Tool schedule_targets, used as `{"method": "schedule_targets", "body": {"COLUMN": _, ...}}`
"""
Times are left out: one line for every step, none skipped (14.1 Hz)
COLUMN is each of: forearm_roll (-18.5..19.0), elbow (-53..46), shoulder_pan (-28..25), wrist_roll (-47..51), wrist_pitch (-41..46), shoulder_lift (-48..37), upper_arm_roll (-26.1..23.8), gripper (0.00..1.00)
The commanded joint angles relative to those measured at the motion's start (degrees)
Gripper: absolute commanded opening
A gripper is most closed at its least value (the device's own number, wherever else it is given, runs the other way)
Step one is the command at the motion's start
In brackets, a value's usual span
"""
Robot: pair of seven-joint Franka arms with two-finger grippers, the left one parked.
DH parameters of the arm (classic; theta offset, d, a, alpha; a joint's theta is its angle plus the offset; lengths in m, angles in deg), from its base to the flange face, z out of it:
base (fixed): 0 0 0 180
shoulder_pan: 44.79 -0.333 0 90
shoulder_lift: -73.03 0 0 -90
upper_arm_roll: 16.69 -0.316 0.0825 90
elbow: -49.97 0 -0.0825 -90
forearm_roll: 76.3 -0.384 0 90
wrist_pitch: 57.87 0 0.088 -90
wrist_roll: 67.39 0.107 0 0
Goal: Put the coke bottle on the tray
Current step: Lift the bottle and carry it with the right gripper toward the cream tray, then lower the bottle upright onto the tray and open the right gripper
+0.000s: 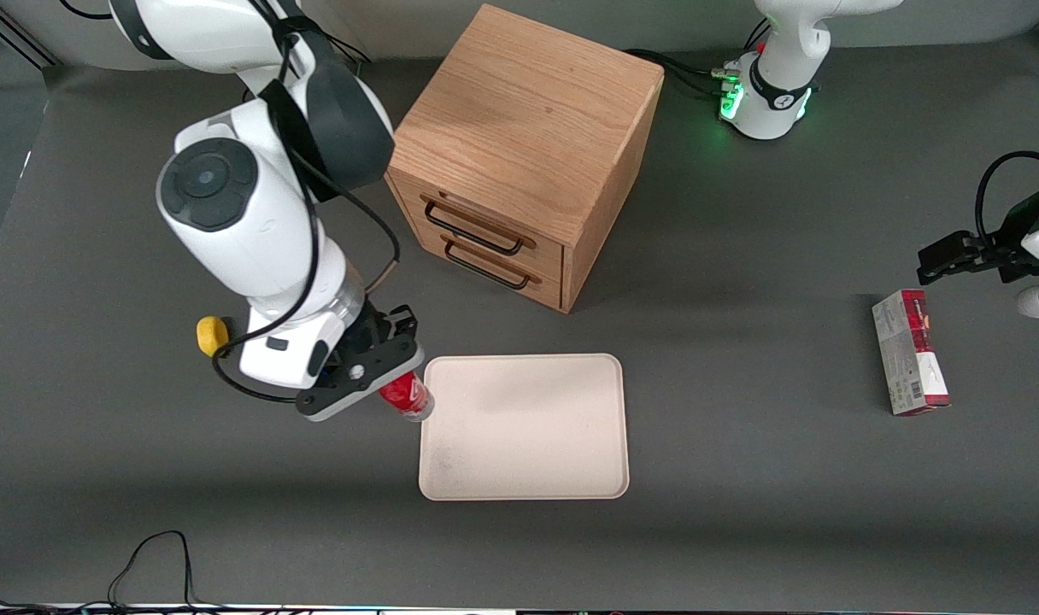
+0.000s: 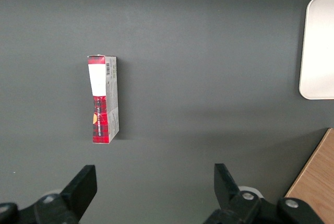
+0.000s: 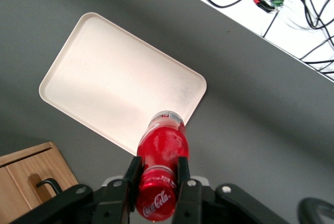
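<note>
Coke bottle (image 1: 407, 398) sits clamped in my pincer (image 1: 374, 382), held off the worktop (image 1: 742, 478) and tilted, its clear base poking out toward the tray (image 1: 524, 427). In the wrist view my pincer (image 3: 156, 179) has both fingers (image 3: 130, 174) pressed on the bottle (image 3: 162, 148) near its cap end. Bottle base hangs right at the tray edge closest to my arm's end of the worktop; cannot tell if it touches the rim. Tray is bare. Wooden drawer cabinet (image 1: 524, 154) stands farther from the front camera than the tray. Yellow object (image 1: 211, 335) lies beside my wrist. Red-and-white carton (image 1: 910, 352) lies toward the parked arm's end.
</note>
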Motion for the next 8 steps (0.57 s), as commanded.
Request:
{"method": "schedule_targets", "body": {"forearm_roll": 0.6, "elbow": -2.6, "shoulder_pan": -0.2, "wrist_roll": 1.2, "wrist_pitch": -0.2, "shoulder_lift": 2.4, "upper_arm_roll": 0.1, "gripper": 0.0}}
{"method": "schedule_targets", "body": {"forearm_roll": 0.6, "elbow": -2.5, "shoulder_pan": -0.2, "wrist_roll": 1.1, "wrist_pitch": -1.5, "shoulder_lift": 3.3, "upper_arm_roll": 0.2, "gripper": 0.0}}
{"method": "schedule_targets", "body": {"forearm_roll": 0.6, "elbow": -2.2, "shoulder_pan": -0.2, "wrist_roll": 1.1, "wrist_pitch": -3.0, "shoulder_lift": 4.7, "upper_arm_roll": 0.2, "gripper": 0.0}}
{"method": "schedule_targets", "body": {"forearm_roll": 0.6, "elbow": -2.1, "shoulder_pan": 0.2, "wrist_roll": 0.9, "wrist_pitch": -4.4, "shoulder_lift": 6.5, "upper_arm_roll": 0.2, "gripper": 0.0}}
{"method": "schedule_targets", "body": {"forearm_roll": 0.6, "elbow": -2.1, "shoulder_pan": 0.5, "wrist_roll": 0.7, "wrist_pitch": -6.3, "shoulder_lift": 8.5, "upper_arm_roll": 0.2, "gripper": 0.0}}
{"method": "schedule_targets", "body": {"forearm_roll": 0.6, "elbow": -2.0, "shoulder_pan": 0.6, "wrist_roll": 0.7, "wrist_pitch": -8.0, "shoulder_lift": 10.2, "upper_arm_roll": 0.2, "gripper": 0.0}}
{"method": "schedule_targets", "body": {"forearm_roll": 0.6, "elbow": -2.0, "shoulder_pan": 0.5, "wrist_roll": 0.8, "wrist_pitch": -9.6, "shoulder_lift": 11.6, "upper_arm_roll": 0.3, "gripper": 0.0}}
{"method": "schedule_targets", "body": {"forearm_roll": 0.6, "elbow": -1.9, "shoulder_pan": 0.6, "wrist_roll": 0.8, "wrist_pitch": -10.9, "shoulder_lift": 12.9, "upper_arm_roll": 0.4, "gripper": 0.0}}
